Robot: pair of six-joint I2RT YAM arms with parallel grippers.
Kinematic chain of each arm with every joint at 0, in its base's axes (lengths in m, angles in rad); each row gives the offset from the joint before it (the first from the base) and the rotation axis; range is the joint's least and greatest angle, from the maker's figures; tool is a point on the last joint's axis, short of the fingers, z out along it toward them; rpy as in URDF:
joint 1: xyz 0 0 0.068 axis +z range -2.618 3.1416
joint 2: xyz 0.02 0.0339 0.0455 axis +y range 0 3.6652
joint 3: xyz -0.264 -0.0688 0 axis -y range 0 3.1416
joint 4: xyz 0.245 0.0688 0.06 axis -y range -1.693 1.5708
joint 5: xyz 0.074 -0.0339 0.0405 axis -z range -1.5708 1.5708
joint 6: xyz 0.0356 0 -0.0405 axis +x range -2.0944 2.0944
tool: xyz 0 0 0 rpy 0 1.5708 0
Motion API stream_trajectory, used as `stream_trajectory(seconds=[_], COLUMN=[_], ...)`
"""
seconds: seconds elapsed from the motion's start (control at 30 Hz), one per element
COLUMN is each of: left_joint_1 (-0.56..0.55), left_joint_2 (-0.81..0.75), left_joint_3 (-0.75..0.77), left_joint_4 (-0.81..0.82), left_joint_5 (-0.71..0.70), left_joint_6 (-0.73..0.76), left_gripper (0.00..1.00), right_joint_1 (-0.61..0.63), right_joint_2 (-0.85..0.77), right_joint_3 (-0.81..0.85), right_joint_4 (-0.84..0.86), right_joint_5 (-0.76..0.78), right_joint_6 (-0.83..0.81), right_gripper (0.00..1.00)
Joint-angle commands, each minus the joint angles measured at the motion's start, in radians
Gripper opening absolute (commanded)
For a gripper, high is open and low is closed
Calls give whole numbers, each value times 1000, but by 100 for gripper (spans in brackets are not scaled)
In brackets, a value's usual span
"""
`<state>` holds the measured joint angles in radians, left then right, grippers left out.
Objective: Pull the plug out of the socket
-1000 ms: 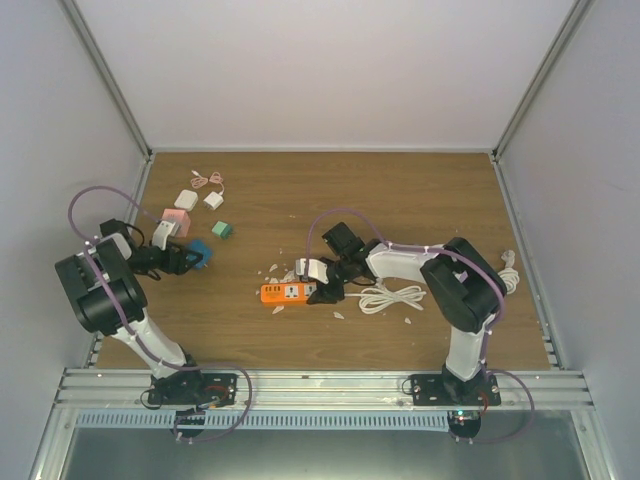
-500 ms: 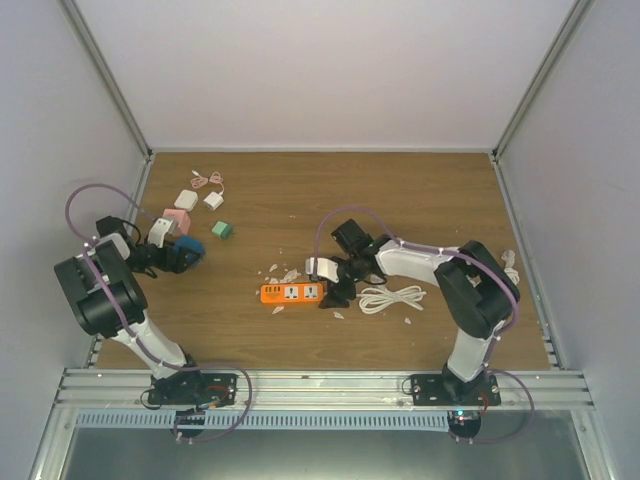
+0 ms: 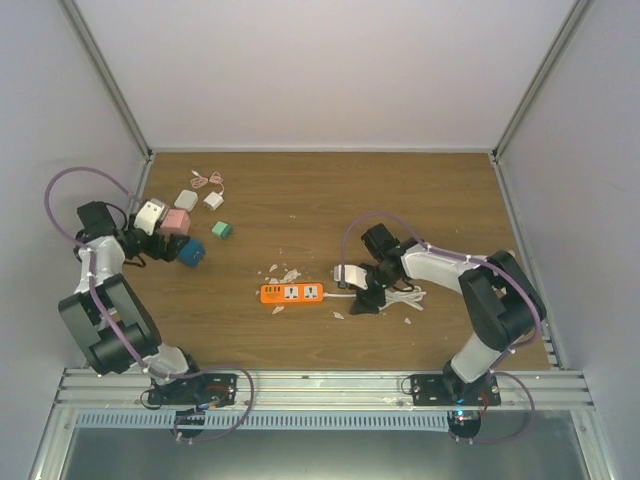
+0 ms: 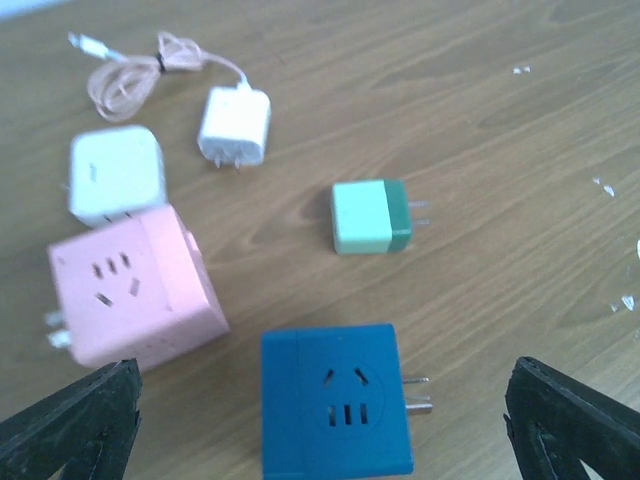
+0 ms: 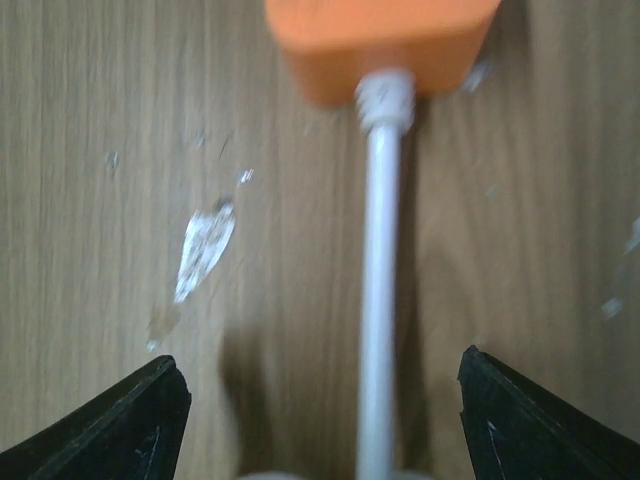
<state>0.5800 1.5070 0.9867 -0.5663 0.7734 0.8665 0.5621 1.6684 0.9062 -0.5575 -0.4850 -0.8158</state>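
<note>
The orange power strip (image 3: 292,293) lies at the table's middle, with no plug in its sockets. Its white cord (image 3: 392,296) runs right to a coil. My right gripper (image 3: 358,290) is open and empty, just right of the strip, straddling the cord. In the right wrist view the strip's end (image 5: 380,40) and the cord (image 5: 380,300) lie ahead of the open gripper (image 5: 325,420). The blue plug cube (image 3: 193,253) lies loose on the table. My left gripper (image 3: 165,243) is open just left of it. In the left wrist view the blue cube (image 4: 335,405) lies ahead of the open gripper (image 4: 320,440).
At the far left lie a pink socket cube (image 4: 130,285), a green plug (image 4: 370,215), a white cube (image 4: 115,172), a white charger (image 4: 235,125) and a coiled pink cable (image 4: 140,75). White scraps (image 3: 283,273) lie around the strip. The left wall stands close to the left arm.
My left gripper let go of the blue cube and drew back left, leaving it on the table. My right gripper moved right, off the strip's end and along the cord.
</note>
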Motion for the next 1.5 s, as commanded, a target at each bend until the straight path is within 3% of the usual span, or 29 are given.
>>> stream_trajectory(seconds=[0.0, 0.3, 0.47, 0.97, 1.23, 1.3, 1.4, 1.47], left_joint_1=[-6, -139, -245, -481, -606, -637, -645, -644], left_joint_2=[-66, -128, -136, -99, -87, -86, -94, -99], left_joint_3=[65, 37, 13, 40, 5, 4, 23, 42], left_joint_4=[-20, -34, 5, 17, 29, 26, 9, -4], left_joint_5=[3, -37, -93, -210, -303, -354, -344, -321], left_joint_6=[23, 9, -40, -152, -190, -190, -197, -201], left_gripper=[99, 99, 99, 99, 99, 99, 99, 99], right_joint_1=[-34, -222, -333, -658, -735, -734, -734, -735], right_joint_2=[-50, -131, -194, -323, -342, -343, -328, -322], right_joint_3=[-63, -196, -247, -351, -286, -251, -190, -154], right_joint_4=[-60, -90, -117, -204, -259, -291, -338, -358], right_joint_5=[43, 60, 58, 110, 73, 46, 16, 3], right_joint_6=[-62, -120, -171, -381, -403, -396, -387, -384], right_gripper=[72, 48, 45, 46, 48, 51, 67, 71])
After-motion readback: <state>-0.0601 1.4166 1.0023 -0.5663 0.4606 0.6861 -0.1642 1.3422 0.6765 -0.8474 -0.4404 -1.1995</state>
